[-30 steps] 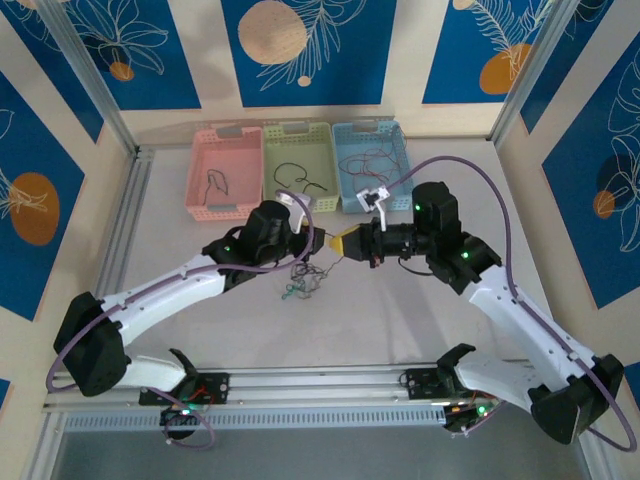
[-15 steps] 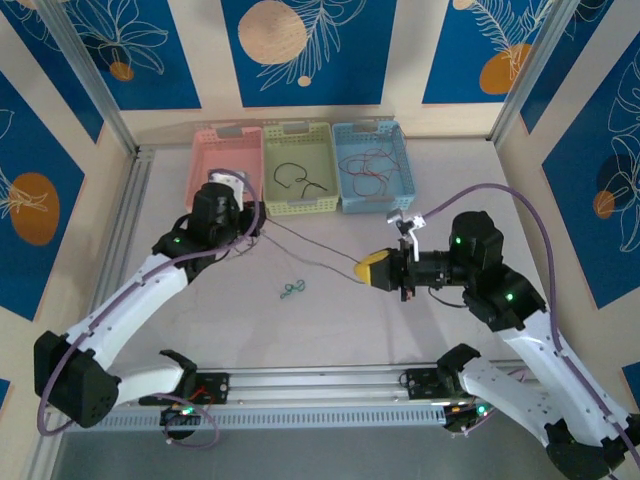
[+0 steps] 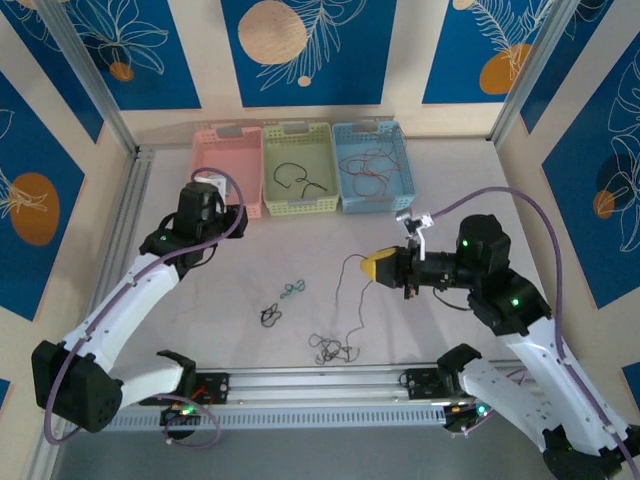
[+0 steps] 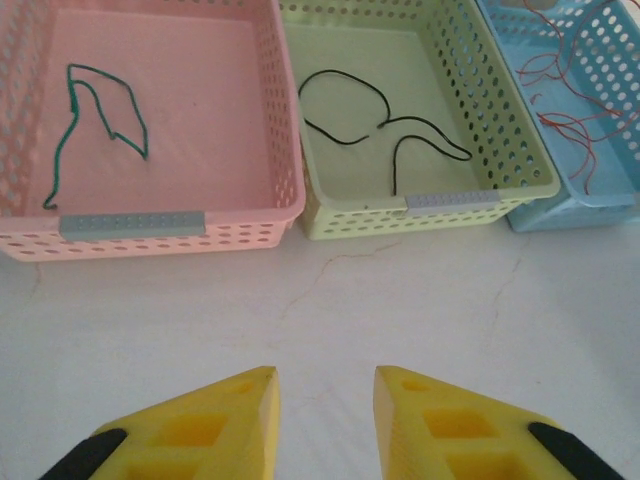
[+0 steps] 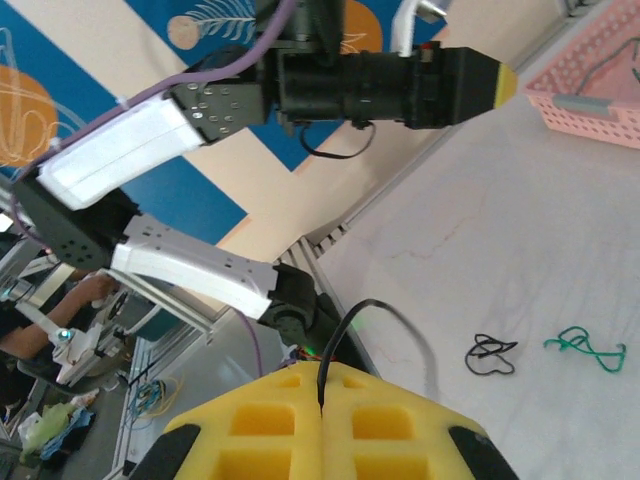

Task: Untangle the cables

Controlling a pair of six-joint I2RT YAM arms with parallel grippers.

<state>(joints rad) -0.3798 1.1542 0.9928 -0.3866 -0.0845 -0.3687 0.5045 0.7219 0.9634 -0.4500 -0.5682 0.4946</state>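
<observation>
**Right claw pinches a black cable; left claw spread before the baskets**

The right arm bends at the elbow out to the right, its forearm lying level and pointing left above the counter. The right claw has its yellow fingers pressed together on a thin black cable, which droops from the tips down to a small dark tangle lying on the counter near the front rail.

The left arm reaches from its base forward towards the pink basket, wrist aimed at the row of baskets. The left claw is spread, with bare counter showing in the gap.

A black loop and a green strand lie apart on the counter between the arms. The pink basket holds a green cable, the green basket black cables, and the blue basket red ones.
</observation>
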